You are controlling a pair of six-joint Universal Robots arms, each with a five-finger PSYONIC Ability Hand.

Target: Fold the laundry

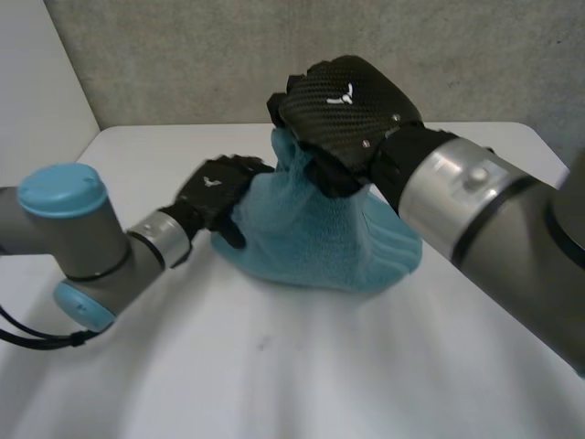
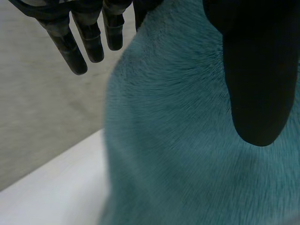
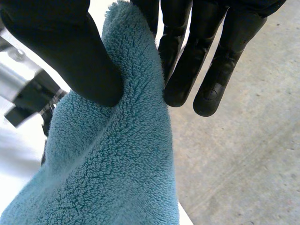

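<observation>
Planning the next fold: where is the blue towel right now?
In the head view the blue towel is mid-table, its top pinched up by the right hand, the left hand at its left edge, its bottom on the white table.

Teal towel [image 1: 311, 233]: terry cloth, deep fluffy pile, matt. Back of right hand [image 1: 347, 105]: carbon-weave shell, slight gloss. White table [image 1: 274, 366]: smooth, matt. Grey wall [image 1: 228, 55]: rough, speckled, concrete-like.
</observation>
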